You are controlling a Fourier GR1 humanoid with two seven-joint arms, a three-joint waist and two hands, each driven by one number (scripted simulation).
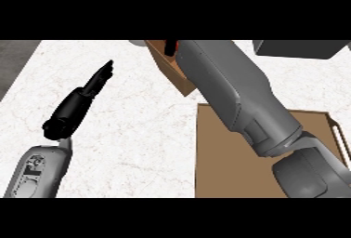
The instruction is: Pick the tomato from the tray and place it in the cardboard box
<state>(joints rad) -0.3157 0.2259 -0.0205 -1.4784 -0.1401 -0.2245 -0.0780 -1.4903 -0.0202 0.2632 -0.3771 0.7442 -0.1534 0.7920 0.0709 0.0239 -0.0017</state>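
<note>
The brown cardboard box [175, 74] stands at the top middle of the white counter. My right forearm reaches over it and covers most of its opening. Only a small black part of my right hand [168, 47] shows at the box's top, and how it is shaped is hidden. A thin red sliver, apparently the tomato [176, 45], shows right beside it over the box. The brown tray [212, 158] lies at the lower right, largely under my right arm, with nothing visible on its bare part. My left hand [75, 104] rests open at the left, fingers straight and pointing up-right.
A dark grey object [298, 48] sits at the top right corner. The tray's handle [339, 135] shows at the right edge. The counter's left edge [15, 69] runs along a darker strip at the upper left.
</note>
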